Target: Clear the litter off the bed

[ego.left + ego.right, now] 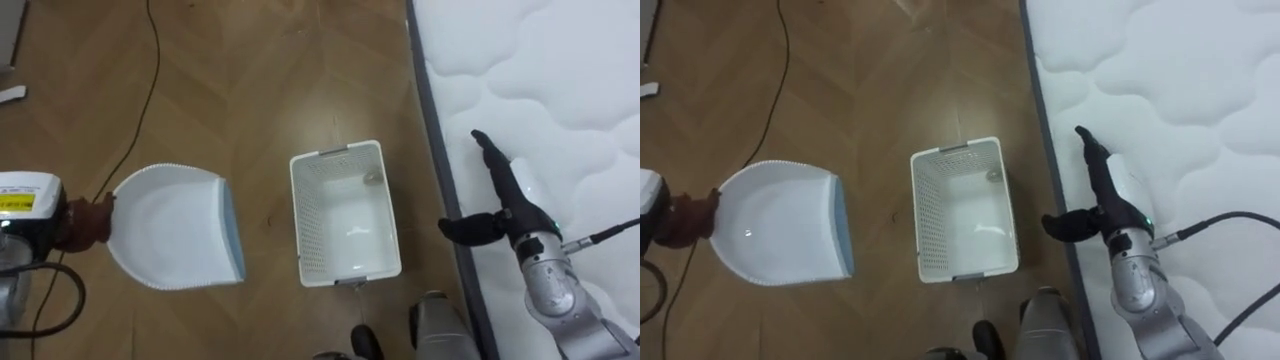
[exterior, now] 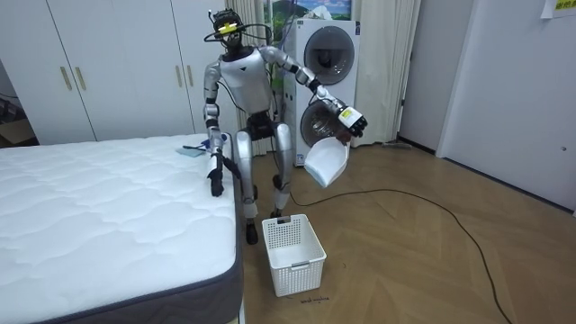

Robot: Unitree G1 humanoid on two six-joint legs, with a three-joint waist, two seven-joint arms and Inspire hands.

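White quilted mattress [image 1: 560, 80] fills the robot's right side, bare of bedding, its dark edge running along the wooden floor [image 1: 250, 80]. In the room view a small pale blue thing [image 2: 191, 149] lies on the mattress near its far edge, beside the robot.

A yellow label [image 1: 18, 203] sits on the left wrist unit; its print is too small to read.

The right hand [image 1: 505, 195] is over the mattress edge with fingers straight, thumb spread sideways, holding nothing; whether it touches the surface I cannot tell. The left hand [image 1: 85, 222] is bunched round the handle end of a white dustpan [image 1: 170, 225], held up off the floor.

Between the two hands, a white perforated plastic basket [image 1: 312, 225] stands on the floor, just beside the bed, with a small greyish bit [image 1: 372, 178] inside one corner.
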